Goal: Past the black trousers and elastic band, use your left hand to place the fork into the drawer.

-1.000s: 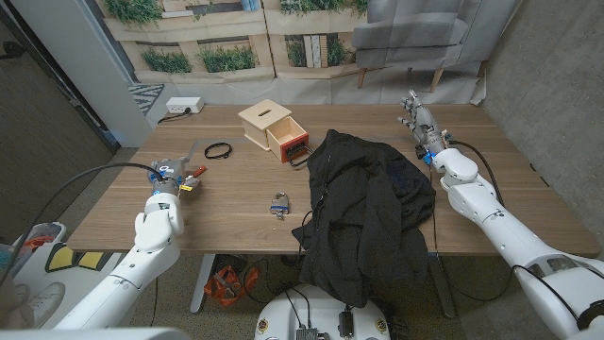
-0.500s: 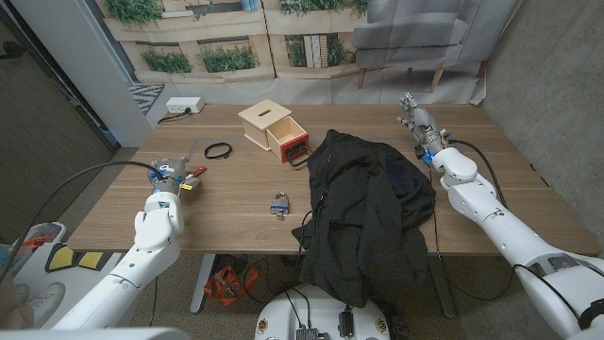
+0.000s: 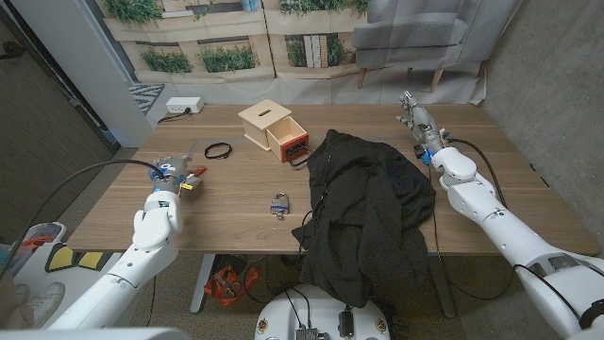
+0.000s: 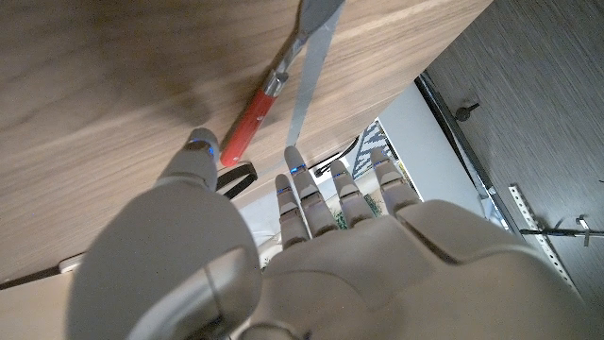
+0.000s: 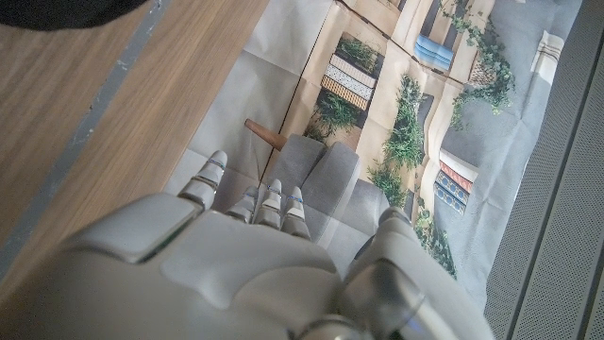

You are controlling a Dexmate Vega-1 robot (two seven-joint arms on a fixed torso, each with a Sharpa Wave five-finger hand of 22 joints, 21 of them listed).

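Note:
The fork (image 3: 195,173) lies on the table at the left, its red handle (image 4: 247,127) joined to a grey metal part. My left hand (image 3: 170,176) hovers right beside it, fingers (image 4: 300,194) spread and holding nothing, thumb close to the handle. The black elastic band (image 3: 219,149) lies just beyond. A wooden box (image 3: 260,119) stands at the back middle with its drawer (image 3: 290,142) pulled open. The black trousers (image 3: 363,203) are heaped at the centre right and hang over the front edge. My right hand (image 3: 413,113) is at the far right, fingers (image 5: 274,203) stretched out, empty.
A padlock (image 3: 279,203) sits near the middle front of the table. A white power strip (image 3: 184,106) lies at the far left corner. A grey strip (image 4: 307,90) lies alongside the fork. Bare wood stretches between the fork and the box.

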